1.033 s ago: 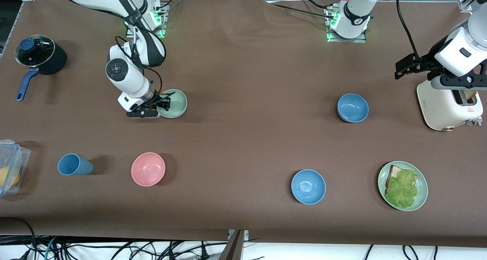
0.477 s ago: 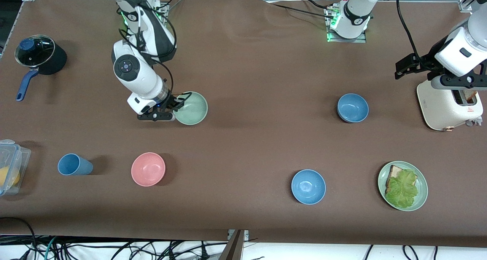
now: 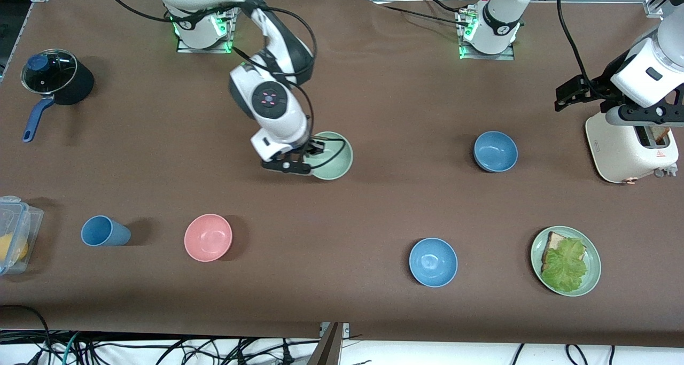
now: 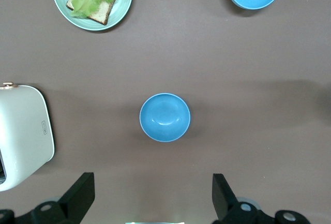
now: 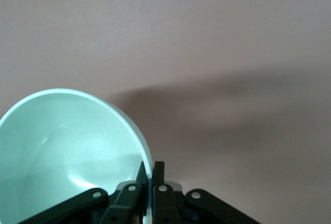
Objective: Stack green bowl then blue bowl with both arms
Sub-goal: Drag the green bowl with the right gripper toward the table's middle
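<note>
Four bowls, none stacked yet. My right gripper (image 3: 310,156) fingers pinched on green bowl (image 3: 332,155) rim, carried over mid tabletop (image 3: 374,204). Blue bowl (image 3: 495,151) sits untouched near toaster (image 3: 630,148). My left gripper (image 4: 152,195) waits above it, fingers spread wide, empty.

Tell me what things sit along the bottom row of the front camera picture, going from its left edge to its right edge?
Clear plastic box → blue cup → pink bowl → glossy blue bowl → green plate with bread and lettuce.
</note>
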`<state>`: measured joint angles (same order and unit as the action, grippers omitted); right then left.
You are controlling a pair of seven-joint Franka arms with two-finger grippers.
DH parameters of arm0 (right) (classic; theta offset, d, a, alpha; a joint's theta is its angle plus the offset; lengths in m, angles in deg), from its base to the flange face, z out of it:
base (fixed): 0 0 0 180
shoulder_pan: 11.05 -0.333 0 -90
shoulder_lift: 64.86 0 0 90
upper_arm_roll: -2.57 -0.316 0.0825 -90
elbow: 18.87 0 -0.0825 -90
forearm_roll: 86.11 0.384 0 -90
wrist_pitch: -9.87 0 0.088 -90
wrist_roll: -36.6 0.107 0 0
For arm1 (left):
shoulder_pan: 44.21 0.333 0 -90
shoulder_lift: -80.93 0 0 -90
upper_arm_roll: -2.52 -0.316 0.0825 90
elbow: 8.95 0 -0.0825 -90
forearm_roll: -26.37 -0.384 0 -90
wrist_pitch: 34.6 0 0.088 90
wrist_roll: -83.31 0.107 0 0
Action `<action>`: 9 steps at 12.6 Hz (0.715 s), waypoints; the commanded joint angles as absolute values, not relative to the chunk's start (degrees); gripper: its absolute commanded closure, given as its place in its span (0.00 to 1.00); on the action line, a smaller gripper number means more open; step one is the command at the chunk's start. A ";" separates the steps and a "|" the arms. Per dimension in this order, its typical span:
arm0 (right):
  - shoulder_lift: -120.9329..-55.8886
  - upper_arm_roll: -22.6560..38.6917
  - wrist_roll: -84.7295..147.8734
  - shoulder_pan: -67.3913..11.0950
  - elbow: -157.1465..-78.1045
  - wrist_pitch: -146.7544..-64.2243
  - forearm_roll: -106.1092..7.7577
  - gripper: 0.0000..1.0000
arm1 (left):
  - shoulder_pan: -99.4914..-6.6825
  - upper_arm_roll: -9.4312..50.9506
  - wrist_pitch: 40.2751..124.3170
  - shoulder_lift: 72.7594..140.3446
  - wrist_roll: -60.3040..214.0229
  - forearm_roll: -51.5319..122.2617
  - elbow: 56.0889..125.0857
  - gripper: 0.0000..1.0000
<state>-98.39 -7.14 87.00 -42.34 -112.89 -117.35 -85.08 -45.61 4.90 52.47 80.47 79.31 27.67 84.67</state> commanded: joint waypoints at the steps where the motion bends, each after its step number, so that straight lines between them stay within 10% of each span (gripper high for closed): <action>1: -102.99 -6.84 95.55 -46.55 -110.36 -123.52 -86.20 1.00 | -45.27 5.07 51.88 79.52 79.18 27.96 85.01 0.00; 5: -105.72 -6.75 101.45 -48.57 -109.22 -127.15 -86.20 1.00 | -45.27 5.07 51.88 79.52 79.18 27.96 85.01 0.00; 6: -105.99 -6.66 102.25 -48.84 -109.22 -128.02 -86.28 0.78 | -45.27 5.07 51.88 79.52 79.18 27.96 85.01 0.00; 7: -105.99 -6.57 102.26 -48.76 -109.22 -128.03 -86.37 0.13 | -45.27 5.07 51.88 79.52 79.18 27.96 85.01 0.00; 9: -105.20 -6.31 101.47 -48.49 -109.04 -127.68 -86.64 0.00 | -45.27 5.07 51.88 79.52 79.18 27.96 85.01 0.00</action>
<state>-105.12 -6.95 100.49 -48.19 -110.74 -128.12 -85.41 -45.60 4.90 52.47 80.47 79.31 27.67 84.67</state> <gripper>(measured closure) 0.683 0.000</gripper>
